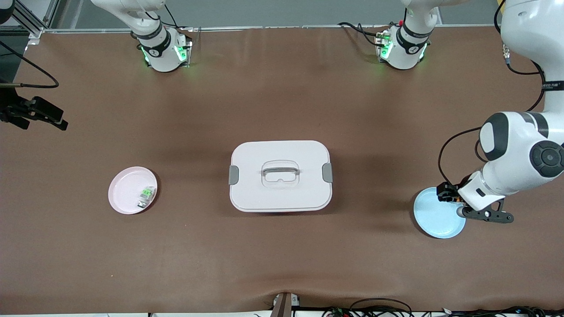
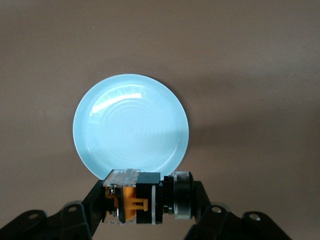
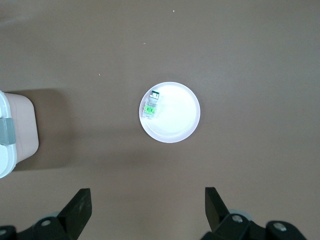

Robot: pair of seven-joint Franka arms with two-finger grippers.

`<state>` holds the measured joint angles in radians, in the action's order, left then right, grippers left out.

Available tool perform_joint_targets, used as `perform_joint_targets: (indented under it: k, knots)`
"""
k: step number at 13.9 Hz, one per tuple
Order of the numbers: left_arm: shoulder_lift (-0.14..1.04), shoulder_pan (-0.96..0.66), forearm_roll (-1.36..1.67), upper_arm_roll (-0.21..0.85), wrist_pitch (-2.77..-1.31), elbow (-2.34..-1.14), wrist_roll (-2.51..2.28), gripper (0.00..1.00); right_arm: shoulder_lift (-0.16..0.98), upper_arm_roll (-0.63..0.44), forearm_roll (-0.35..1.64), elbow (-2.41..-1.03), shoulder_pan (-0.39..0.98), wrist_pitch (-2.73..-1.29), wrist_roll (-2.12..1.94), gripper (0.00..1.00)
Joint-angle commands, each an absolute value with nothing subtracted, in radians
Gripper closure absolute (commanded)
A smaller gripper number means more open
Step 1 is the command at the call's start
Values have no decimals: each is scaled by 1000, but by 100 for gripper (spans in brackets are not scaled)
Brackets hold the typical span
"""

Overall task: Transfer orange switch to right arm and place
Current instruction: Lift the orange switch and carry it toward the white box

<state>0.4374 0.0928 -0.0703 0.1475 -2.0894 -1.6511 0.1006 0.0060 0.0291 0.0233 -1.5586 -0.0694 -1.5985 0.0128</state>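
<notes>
A brown counter (image 1: 282,101) carries a pink plate (image 1: 125,193) toward the right arm's end, a white lidded box (image 1: 280,176) in the middle and a blue plate (image 1: 434,220) toward the left arm's end.

The switch (image 2: 135,200) is a small black block with an orange middle part, a clear piece on one end and a round dark cap ringed in silver on the other. It lies sideways, clamped between the fingers of the left pincer (image 2: 145,205), which hangs over the rim of the blue plate.

The front view hides the switch under the left arm's wrist; only the left wrist view shows it and the grip. The right pincer (image 3: 147,210) is at the left edge of the front view; the right wrist view shows its fingers spread wide and empty, over the counter near the pink plate, where a green-and-clear part (image 3: 150,107) lies.
</notes>
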Motion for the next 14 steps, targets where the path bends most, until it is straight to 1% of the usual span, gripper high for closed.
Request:
perform_joint_targets:
  k: [1,3,5,9,11,14]
  knots:
    - [368,95,4,155,-2005,-1671,104,100,-15,35,23,-1575,-80,-1603,11,0]
    - [328,89,55,159,-1939,-1669,85,100,-15,32,23,-1566,-83,-1600,12,0]
    - [293,89,84,189,-1873,-1661,2,100,-15,32,23,-1566,-83,-1600,14,0]
    - [287,89,100,287,-1644,-1556,-208,100,-15,32,23,-1566,-81,-1592,11,0]
    - [287,89,156,327,-1559,-1510,-305,100,-15,34,25,-1563,-80,-1591,14,0]
    - [287,89,254,383,-1531,-1490,-493,100,-17,37,25,-1556,-77,-1589,3,0]
